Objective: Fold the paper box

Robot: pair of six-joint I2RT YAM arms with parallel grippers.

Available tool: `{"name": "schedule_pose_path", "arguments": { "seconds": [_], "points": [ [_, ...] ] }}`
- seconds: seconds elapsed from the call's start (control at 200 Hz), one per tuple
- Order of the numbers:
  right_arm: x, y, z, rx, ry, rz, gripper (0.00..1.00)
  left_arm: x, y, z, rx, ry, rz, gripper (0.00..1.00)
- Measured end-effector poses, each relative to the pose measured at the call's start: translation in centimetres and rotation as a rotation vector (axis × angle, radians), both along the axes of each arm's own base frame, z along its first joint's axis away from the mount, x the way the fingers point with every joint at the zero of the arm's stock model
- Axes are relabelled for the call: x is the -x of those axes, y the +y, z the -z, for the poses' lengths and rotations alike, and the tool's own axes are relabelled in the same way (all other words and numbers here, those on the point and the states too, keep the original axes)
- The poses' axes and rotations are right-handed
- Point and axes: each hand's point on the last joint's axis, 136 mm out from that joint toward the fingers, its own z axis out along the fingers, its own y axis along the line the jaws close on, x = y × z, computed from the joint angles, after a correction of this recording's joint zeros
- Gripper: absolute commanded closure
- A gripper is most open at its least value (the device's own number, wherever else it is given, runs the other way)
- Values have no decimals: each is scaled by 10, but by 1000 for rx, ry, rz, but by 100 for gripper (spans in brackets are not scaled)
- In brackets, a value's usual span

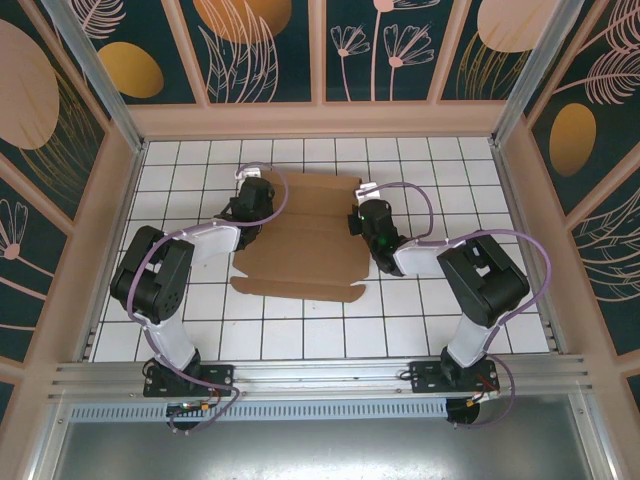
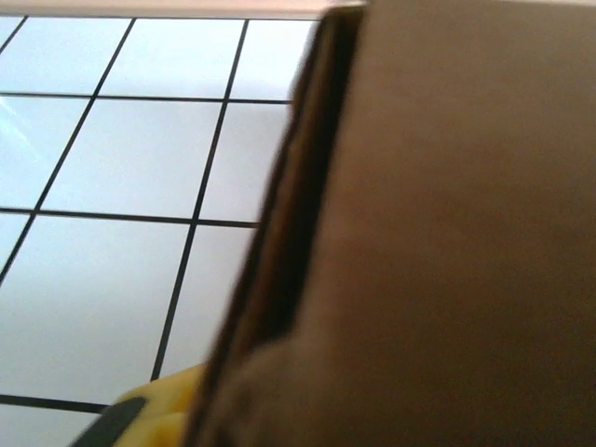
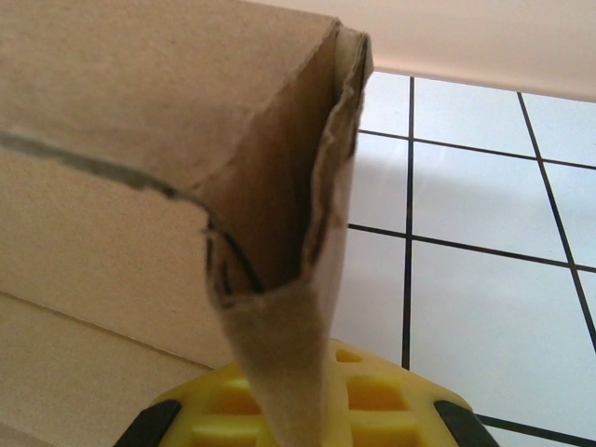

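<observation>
Early going, I judge. The paper box [image 1: 300, 250] lies in the middle of the desk [image 1: 300, 335], its 6 o'clock flap flat and unfolded. At its 3 o'clock edge the right end effector [image 1: 362, 215] is clenched on a raised cardboard tab. At 9 o'clock the left end effector [image 1: 250, 205] is against cardboard, but its blurred close-up leaves the grip unclear. How far the 12 o'clock side is folded is hard to tell.

You're working in a robot test cell, a lab rig rather than a home. A white gridded tabletop [image 1: 400, 330] sits inside aluminium frame posts [image 1: 95, 70]. Wall panels [image 1: 260, 50] printed with teal-and-gold plant patterns close it in at left, far and right. Two robot arms [image 1: 165, 290] are bolted to a metal rail [image 1: 320, 375] along the near edge, and purple cables [image 1: 547, 262] loop off them.
</observation>
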Motion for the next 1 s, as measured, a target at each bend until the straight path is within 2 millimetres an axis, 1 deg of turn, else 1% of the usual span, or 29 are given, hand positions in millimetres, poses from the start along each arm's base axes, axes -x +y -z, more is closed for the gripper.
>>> {"name": "schedule_pose_path", "arguments": {
  "seconds": [0.045,0.09,0.17,0.22,0.27,0.36,0.395,0.445,0.49,0.59,0.711,0.781,0.871,0.936,1.001],
  "points": [
    [0,-1,0,0,0,2,95,3,2,5,8,5,-4,59],
    [-1,-1,0,0,0,3,92,7,3,10,11,11,3,54],
    [-2,-4,0,-1,2,6,81,17,2,14,36,9,22,45],
    [-2,-5,1,-4,4,8,71,23,2,14,51,6,32,40],
    [-1,-8,3,-4,11,10,63,30,2,15,69,5,50,37],
    [4,-11,7,-6,25,1,48,40,2,11,101,-13,69,31],
    [6,-12,7,-8,26,-4,42,43,1,7,117,-30,78,29],
    [10,-12,4,-8,19,-21,34,47,0,0,143,-51,88,25],
    [13,-12,-1,-23,10,-29,29,51,0,-8,160,-79,97,24],
    [19,-11,-21,-66,-39,-51,23,58,-2,-29,206,-146,121,23],
    [28,-10,-40,-116,-99,-85,19,70,-3,-54,270,-237,156,23],
    [37,-11,-48,-145,-131,-112,17,78,-2,-67,301,-288,170,22],
    [54,-13,-57,-185,-170,-156,16,86,1,-85,341,-354,181,21],
    [61,-13,-66,-219,-199,-185,15,86,4,-102,378,-402,185,22],
    [61,-15,-79,-268,-225,-199,15,82,8,-115,415,-440,183,22]
  ]
}}
